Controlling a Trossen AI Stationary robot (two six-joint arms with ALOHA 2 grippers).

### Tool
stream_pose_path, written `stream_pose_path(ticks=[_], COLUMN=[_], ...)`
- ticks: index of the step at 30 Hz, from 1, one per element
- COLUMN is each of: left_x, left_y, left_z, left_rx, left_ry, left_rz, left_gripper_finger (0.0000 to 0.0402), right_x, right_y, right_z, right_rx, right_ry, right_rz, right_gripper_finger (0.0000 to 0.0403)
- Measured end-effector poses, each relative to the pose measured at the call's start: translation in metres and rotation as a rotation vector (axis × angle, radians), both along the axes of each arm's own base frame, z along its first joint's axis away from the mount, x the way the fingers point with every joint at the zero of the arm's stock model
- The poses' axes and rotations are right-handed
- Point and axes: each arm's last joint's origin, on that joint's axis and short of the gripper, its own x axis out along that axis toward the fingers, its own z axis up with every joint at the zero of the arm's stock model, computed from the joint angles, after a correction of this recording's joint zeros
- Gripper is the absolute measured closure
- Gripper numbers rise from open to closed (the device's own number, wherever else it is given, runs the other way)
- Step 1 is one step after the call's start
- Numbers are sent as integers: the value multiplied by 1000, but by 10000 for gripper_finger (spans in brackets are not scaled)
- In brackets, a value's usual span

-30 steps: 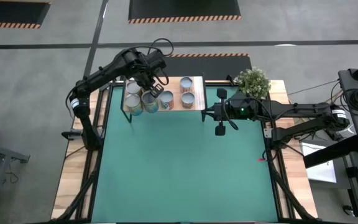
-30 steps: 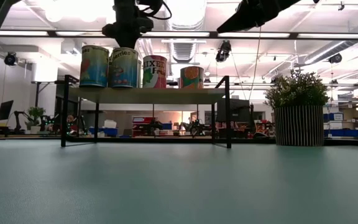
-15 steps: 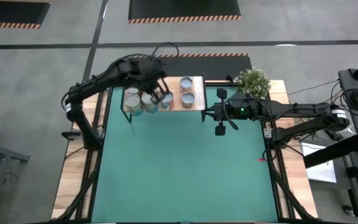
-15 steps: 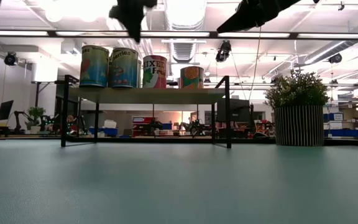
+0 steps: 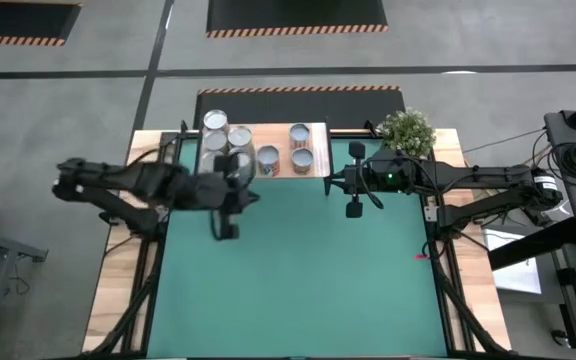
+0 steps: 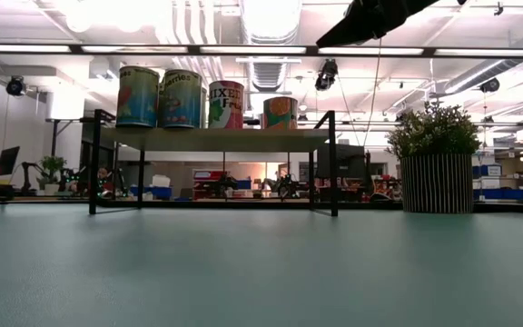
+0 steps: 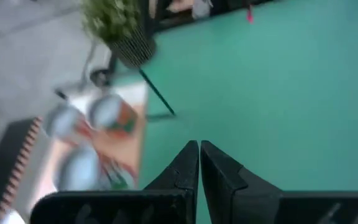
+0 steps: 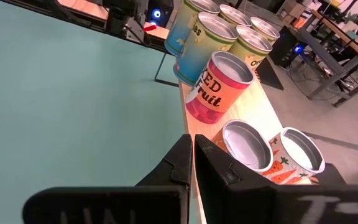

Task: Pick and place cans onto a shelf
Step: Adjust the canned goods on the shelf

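My left hand (image 5: 226, 230) and right hand (image 5: 354, 209) hover shut and empty over the green bench (image 5: 298, 280); the rigid, slippery labelled metal cans (image 5: 240, 139), gripped by their sides, stand on the far wooden shelf (image 5: 317, 160)

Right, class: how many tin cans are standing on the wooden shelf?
8: two silver-topped metal cans at the right end of the light wooden shelf, a red-labelled can mid-shelf, five cans clustered at the left; others may be hidden.

Upright labelled cans (image 5: 240, 139) clustered on the light wooden shelf (image 5: 317, 150).
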Motion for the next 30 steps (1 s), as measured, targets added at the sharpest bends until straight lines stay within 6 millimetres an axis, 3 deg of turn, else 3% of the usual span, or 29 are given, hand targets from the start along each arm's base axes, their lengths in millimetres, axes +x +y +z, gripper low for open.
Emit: stream_pose_path(ticks=[7, 11, 19, 30], left_x=[-56, -72, -76, -75], left_y=[4, 11, 25, 40], left_z=[-47, -68, -89, -100], left_rx=[-155, -155, -112, -51], left_ry=[119, 131, 159, 183], left_rz=[222, 288, 398, 509], left_gripper_finger=[402, 402, 402, 402], right_x=[0, 1, 1, 1], right_y=[0, 0, 0, 0], right_z=[1, 4, 4, 4], right_rx=[9, 6, 4, -5], right_ry=[-16, -42, -43, -40], right_rz=[-4, -4, -3, 0], right_gripper_finger=[394, 394, 394, 394])
